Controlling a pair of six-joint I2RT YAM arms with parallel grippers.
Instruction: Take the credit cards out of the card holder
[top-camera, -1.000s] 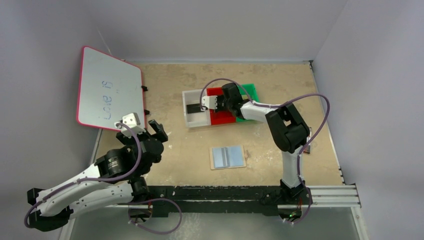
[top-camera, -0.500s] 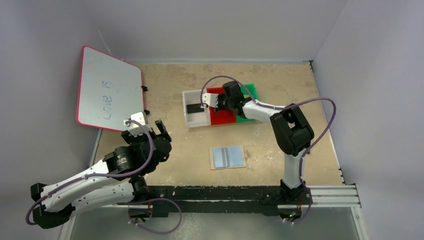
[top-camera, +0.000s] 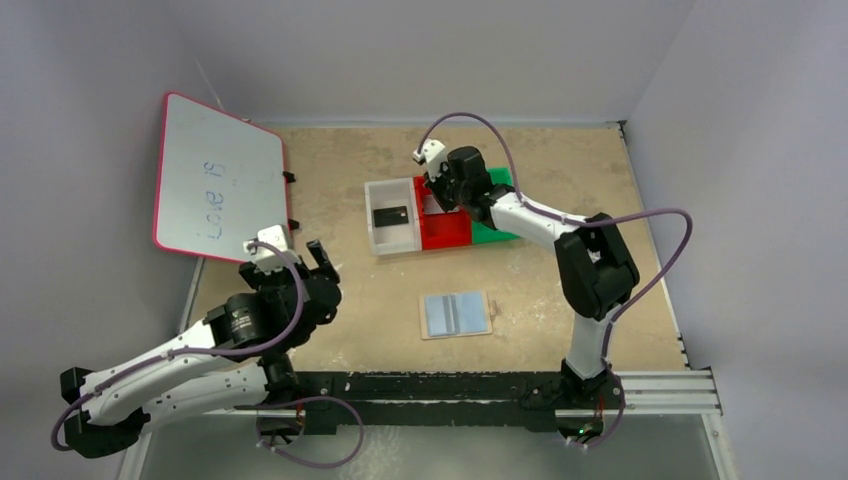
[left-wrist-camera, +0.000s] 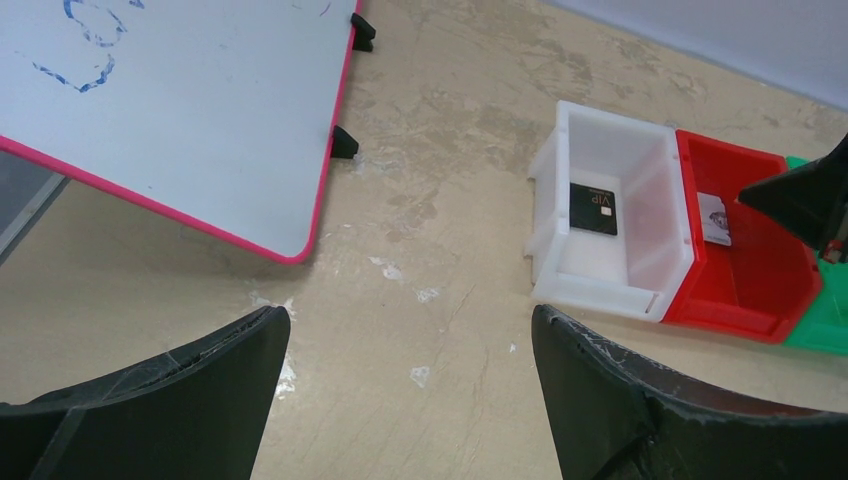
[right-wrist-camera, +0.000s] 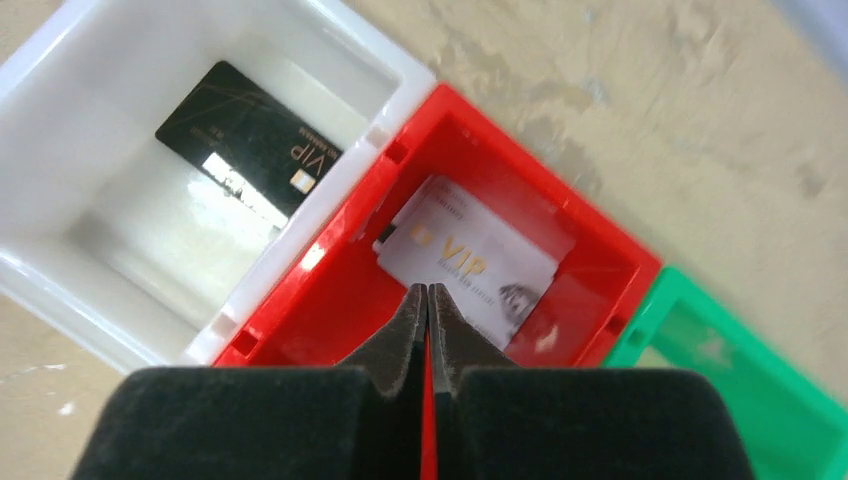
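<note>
Nearest, the holder (top-camera: 456, 314) lies open and flat on the table (top-camera: 380, 290) between the two arm bases, its two blue-grey panels facing up inside the tan border. No gripper touches it.

Off to its left, the left gripper (top-camera: 315, 258) hangs above bare table with its jaws spread wide; in its wrist view nothing sits between the fingers (left-wrist-camera: 150, 400). It is well apart from the holder and from the bins.

Farther back stand three bins in a row, touching side by side: the white bin (top-camera: 375, 240), the red bin (top-camera: 445, 238) and the green bin (top-camera: 500, 182). A black card (right-wrist-camera: 250, 135) lies flat on the floor of the white bin. A pale card (right-wrist-camera: 475, 262) with gold "VIP" lettering lies at a slant in the red bin.

Above the red bin the right gripper (right-wrist-camera: 427, 290) points down, its fingers pressed together with nothing seen between them, their tips just over the near edge of the pale card. Whether they touch it I cannot tell.

At the far left, a pink-framed whiteboard (top-camera: 215, 180) with blue writing stands tilted.
</note>
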